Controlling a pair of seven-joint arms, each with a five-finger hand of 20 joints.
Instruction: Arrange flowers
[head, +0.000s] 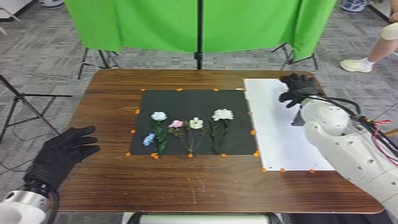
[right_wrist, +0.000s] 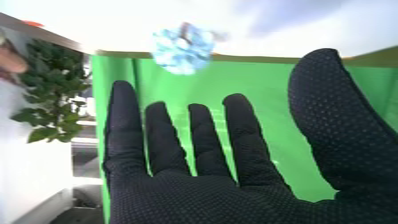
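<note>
Blue flower: beyond my fingertips, overlapping the white board's edge.
Petals: likely light, soft, easily crushed.
Bloom base: I should pinch here, lightly.
Right hand: spread wide, empty.

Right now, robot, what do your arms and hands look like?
My left arm and right arm are white with smooth, rounded parts. Black cables run along the right arm, with a bit of red wire too. My left hand and right hand are dressed in black fabric, and the right one has a tiny dotted pattern.
</note>
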